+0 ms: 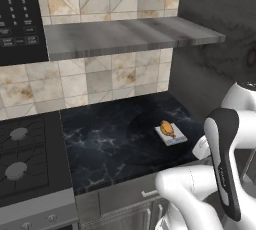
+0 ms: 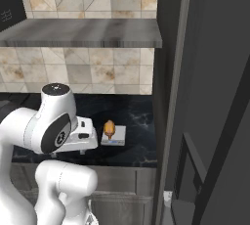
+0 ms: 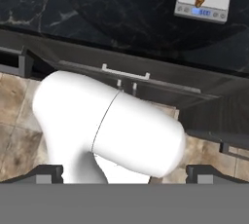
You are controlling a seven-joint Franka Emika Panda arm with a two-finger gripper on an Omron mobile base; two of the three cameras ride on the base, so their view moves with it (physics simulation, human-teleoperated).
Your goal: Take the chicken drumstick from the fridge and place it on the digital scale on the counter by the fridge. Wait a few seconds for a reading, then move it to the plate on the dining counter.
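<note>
**Golden drumstick on the scale**

One chicken drumstick (image 1: pixel 167 128) lies on one digital scale (image 1: pixel 171 134). The scale sits on the black counter (image 1: pixel 115 144), near the dark fridge (image 2: pixel 205 97). The tool (image 3: pixel 124 173) is wide open, holding nothing.

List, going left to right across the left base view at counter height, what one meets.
Stove burners → bare black counter → digital scale with the chicken drumstick lying on it → the robot's white arm.
</note>
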